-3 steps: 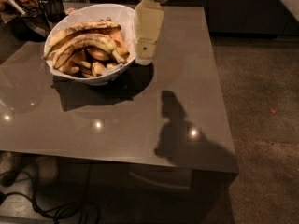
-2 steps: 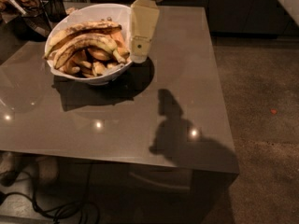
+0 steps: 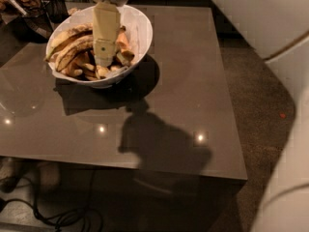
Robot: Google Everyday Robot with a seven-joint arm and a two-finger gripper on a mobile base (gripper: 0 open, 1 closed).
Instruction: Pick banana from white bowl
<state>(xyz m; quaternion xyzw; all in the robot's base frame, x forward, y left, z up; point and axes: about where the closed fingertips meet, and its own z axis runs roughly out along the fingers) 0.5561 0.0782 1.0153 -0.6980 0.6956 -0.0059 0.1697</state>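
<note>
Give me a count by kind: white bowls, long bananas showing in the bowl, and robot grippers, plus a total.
white bowl: 1
long bananas: 2, left of the gripper
gripper: 1, up above the bowl
Total: 4

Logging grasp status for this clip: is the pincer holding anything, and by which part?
Cannot be told. The pincer is up above the white bowl and the bananas; none is visibly lifted clear.
</note>
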